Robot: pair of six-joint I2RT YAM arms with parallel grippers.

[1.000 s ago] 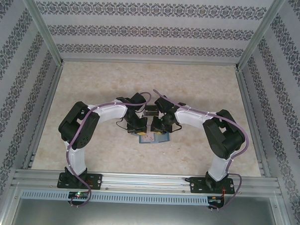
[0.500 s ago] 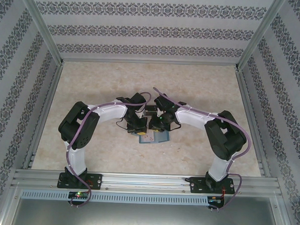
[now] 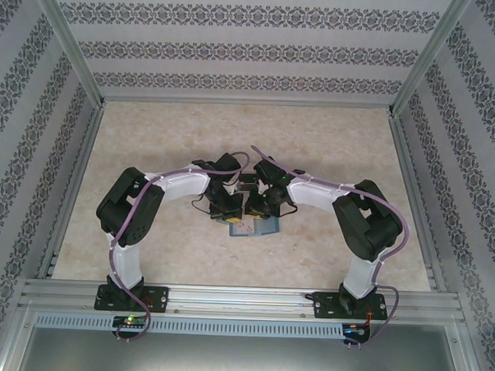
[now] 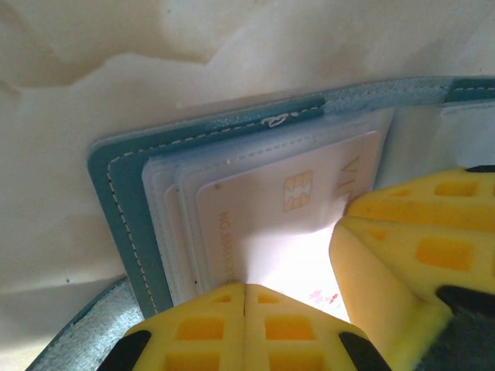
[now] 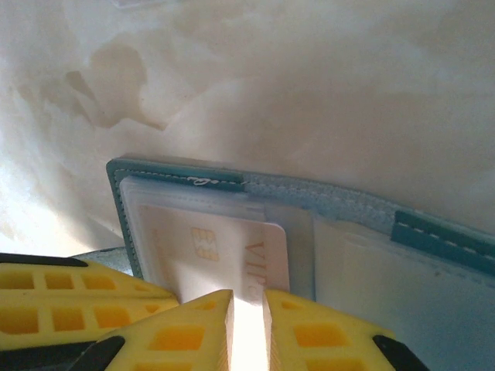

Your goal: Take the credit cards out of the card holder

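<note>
The teal card holder [image 3: 259, 228] lies open on the table between both grippers. Its clear sleeves face up. A pale credit card [image 4: 263, 216] with a gold chip and reddish "VIP" lettering sits in the left half, its right end still inside the sleeve [image 5: 274, 247]. My left gripper [image 4: 246, 287] is shut, tips pressed together over the card's left side. My right gripper [image 5: 247, 297] rests its tips on the same card, jaws a narrow slit apart with the bright card showing between them. Its yellow fingers [image 4: 418, 255] sit just right of the left gripper's. The dark card is hidden.
The pale marbled table [image 3: 150, 148] stretches wide around the holder. Aluminium rails [image 3: 242, 299] run along the near edge, and patterned walls close in the left, right and back. Both arms [image 3: 132, 205] bend inward and meet at the middle.
The right gripper has edged slightly left, closer to the left gripper over the holder. The left arm and the holder have not visibly moved.
</note>
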